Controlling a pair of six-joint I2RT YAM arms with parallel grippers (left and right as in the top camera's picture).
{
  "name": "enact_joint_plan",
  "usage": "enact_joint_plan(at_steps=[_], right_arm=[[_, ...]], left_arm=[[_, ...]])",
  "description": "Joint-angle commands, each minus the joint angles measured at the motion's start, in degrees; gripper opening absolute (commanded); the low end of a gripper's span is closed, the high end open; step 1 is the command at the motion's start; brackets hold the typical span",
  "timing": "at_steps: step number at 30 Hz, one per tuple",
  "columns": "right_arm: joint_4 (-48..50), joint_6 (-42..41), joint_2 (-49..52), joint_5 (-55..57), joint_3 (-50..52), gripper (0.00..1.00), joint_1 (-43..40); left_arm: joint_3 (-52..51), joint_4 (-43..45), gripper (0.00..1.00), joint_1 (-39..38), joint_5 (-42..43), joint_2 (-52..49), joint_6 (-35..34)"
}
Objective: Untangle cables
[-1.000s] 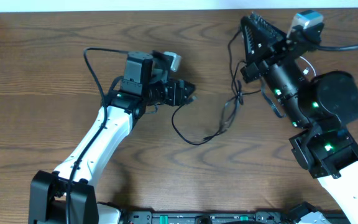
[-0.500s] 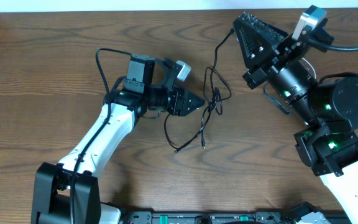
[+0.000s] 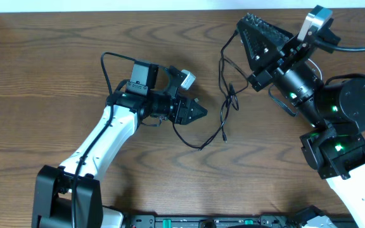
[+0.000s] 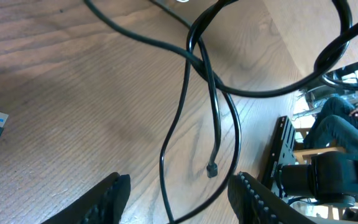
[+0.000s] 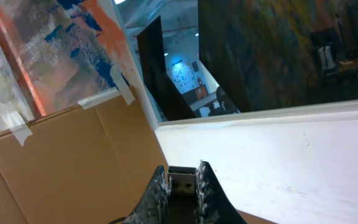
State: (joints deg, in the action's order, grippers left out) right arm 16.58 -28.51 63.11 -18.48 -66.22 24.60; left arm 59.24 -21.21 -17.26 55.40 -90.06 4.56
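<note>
Left gripper [image 4: 180, 193]: jaws released, spread well above the tabletop [image 3: 56, 69], with black cables [image 4: 199, 59] hanging crossed in loose loops between and beyond them. Right gripper [image 5: 181, 186], near the far edge: jaws clenched on a USB plug [image 5: 182, 177] of one cable.

No legible txt, labels, brands or nos. in any cam view

Cables [image 3: 225, 104] hanging above table [image 3: 43, 76], right of left pincer [image 3: 201, 113], one end seemingly in right pincer [image 5: 182, 177]
</note>
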Motion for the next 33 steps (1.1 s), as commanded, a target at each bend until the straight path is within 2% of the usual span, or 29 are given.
enact_joint_plan(at_steps=[1,7,14,23,24,25,26,29,33], right_arm=[[0.37,-0.85,-0.55,-0.37,-0.46,0.01,-0.28],[0.39,-0.85,-0.55,-0.37,-0.46,0.01,-0.31],[0.39,-1.53,-0.55,-0.37,-0.46,0.01,-0.28],[0.35,-1.51,-0.55,-0.44,-0.46,0.01,-0.28],[0.35,-1.51,-0.55,-0.55,-0.46,0.01,-0.31],[0.35,-1.49,-0.55,-0.55,-0.46,0.01,-0.31],[0.35,-1.49,-0.55,-0.55,-0.46,0.01,-0.31],[-0.04,-1.44,-0.55,-0.55,-0.46,0.01,-0.33],[-2.75,-1.22,-0.55,-0.55,-0.46,0.01,-1.95]], left_arm=[[-0.13,0.63,0.56,-1.33,0.94,-0.61,0.74],[-0.13,1.11,0.51,-4.07,-0.35,-0.74,0.46],[-0.13,1.4,0.51,-5.92,-1.01,-3.93,-0.94],[-0.13,8.55,0.5,-8.35,-0.35,-10.23,-7.45],[-0.13,8.74,0.38,-8.44,-0.35,-10.23,-7.45],[-0.13,8.94,0.15,-8.44,-0.35,-10.23,-7.45],[-0.13,8.94,0.08,-8.44,-0.37,-10.23,-7.45],[-0.11,8.66,0.08,-7.65,-2.58,-10.23,-7.48],[-0.11,5.77,0.07,-3.67,-12.72,-10.23,-12.96]])
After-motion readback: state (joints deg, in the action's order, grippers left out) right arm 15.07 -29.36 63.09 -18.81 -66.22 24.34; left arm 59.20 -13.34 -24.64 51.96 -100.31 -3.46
